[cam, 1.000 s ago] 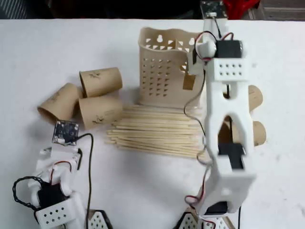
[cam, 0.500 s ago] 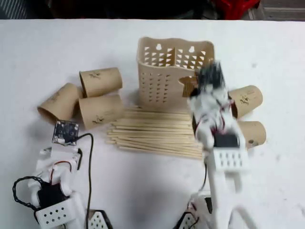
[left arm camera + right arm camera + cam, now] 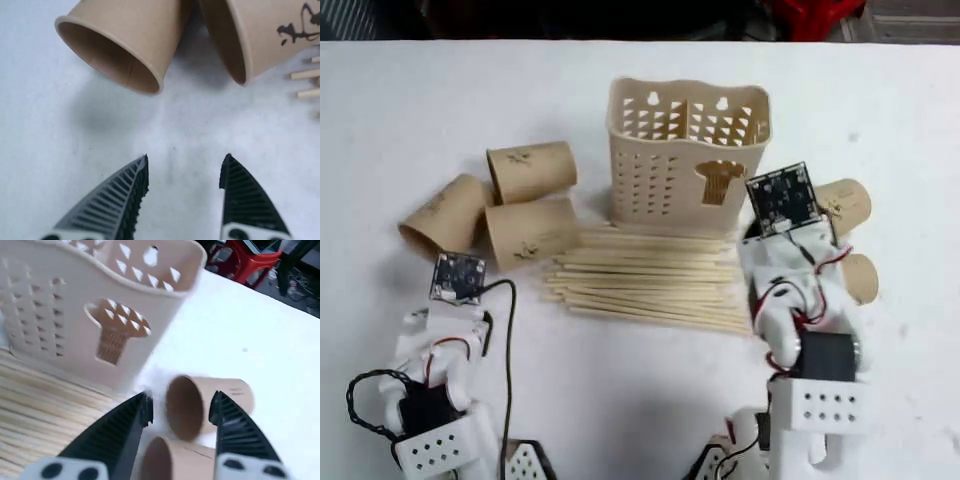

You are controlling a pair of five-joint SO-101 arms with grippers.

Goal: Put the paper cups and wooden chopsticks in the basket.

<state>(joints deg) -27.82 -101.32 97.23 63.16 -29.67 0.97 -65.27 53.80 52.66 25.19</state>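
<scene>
- Presently noted: five brown paper cups [image 3: 531, 170] with dark printed marks, all on their sides on the white tabletop [image 3: 620, 400].
- Split into a three-cup cluster [image 3: 532, 232] left of the basket [image 3: 688, 150] and a two-cup pair [image 3: 845, 205] at its right.
- Wooden chopsticks [image 3: 650, 275]: pale, thin, heaped roughly parallel just in front of the basket, between cluster and pair.
- Basket: beige, perforated, upright, divided into two compartments.
- Left gripper [image 3: 185, 160]: open and empty, low over bare tabletop. Mouths of two cluster cups just ahead of the fingertips, not touching. Chopstick ends off to one side.
- Right gripper [image 3: 182, 397]: open, gripping nothing. Mouth of one cup of the pair seen between the fingertips, the other cup nearer the gripper; contact cannot be determined. Basket wall just beside.
- Left arm [image 3: 435, 400]: folded back at the near-left edge, wrist pointed at the cluster.
- Right arm [image 3: 805, 340]: folded low at near right, wrist over the pair, close to the basket's front right corner.
</scene>
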